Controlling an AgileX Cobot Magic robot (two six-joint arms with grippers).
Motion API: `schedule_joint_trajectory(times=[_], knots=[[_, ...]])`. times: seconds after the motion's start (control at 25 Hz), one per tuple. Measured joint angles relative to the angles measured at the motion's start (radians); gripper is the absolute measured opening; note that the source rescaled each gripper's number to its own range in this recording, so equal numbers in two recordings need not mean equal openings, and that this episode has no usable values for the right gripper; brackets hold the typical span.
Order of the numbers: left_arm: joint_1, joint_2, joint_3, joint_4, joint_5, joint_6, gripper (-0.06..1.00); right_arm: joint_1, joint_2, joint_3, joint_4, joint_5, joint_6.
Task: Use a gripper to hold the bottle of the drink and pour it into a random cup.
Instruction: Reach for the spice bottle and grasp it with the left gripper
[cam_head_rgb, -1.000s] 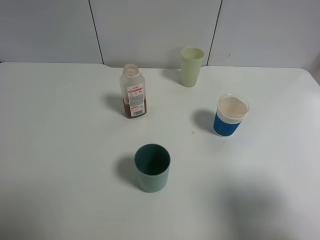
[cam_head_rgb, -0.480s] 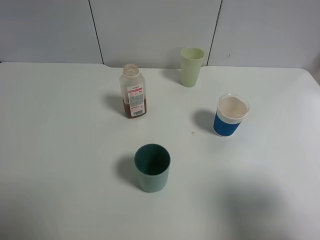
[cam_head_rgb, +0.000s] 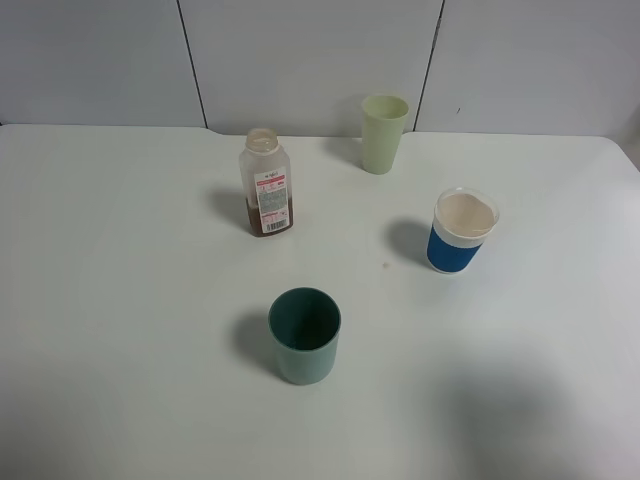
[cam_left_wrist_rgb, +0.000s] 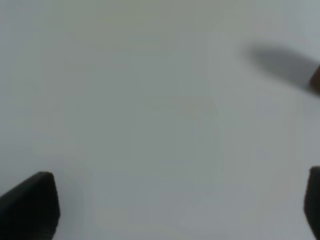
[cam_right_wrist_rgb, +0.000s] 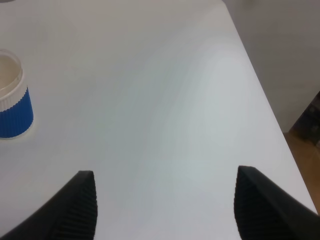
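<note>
The bottle of the drink stands upright at the back middle-left of the white table, capless, with dark brown liquid low inside. The teal-green cup stands upright nearer the front, in front of the bottle and a little right. Neither arm shows in the exterior high view. In the left wrist view my left gripper is open over bare table, with only its dark fingertips showing, blurred. In the right wrist view my right gripper is open and empty over bare table.
A tall pale green cup stands at the back. A blue-and-white cup stands at the right; it also shows in the right wrist view. The table's right edge runs close to the right gripper.
</note>
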Motion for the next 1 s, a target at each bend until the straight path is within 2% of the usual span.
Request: schedule_joint_trajectory(times=[0.32, 0.68, 1.0], knots=[[0.0, 0.238, 0.0, 0.0, -0.028, 0.048, 0.99, 0.0, 0.0, 0.0, 0.0, 0.0, 0.0], [-0.002, 0.46, 0.0, -0.011, -0.113, 0.102, 0.99, 0.0, 0.0, 0.0, 0.0, 0.0, 0.0], [-0.121, 0.637, 0.0, -0.051, -0.23, 0.14, 0.99, 0.0, 0.0, 0.0, 0.0, 0.0, 0.0]])
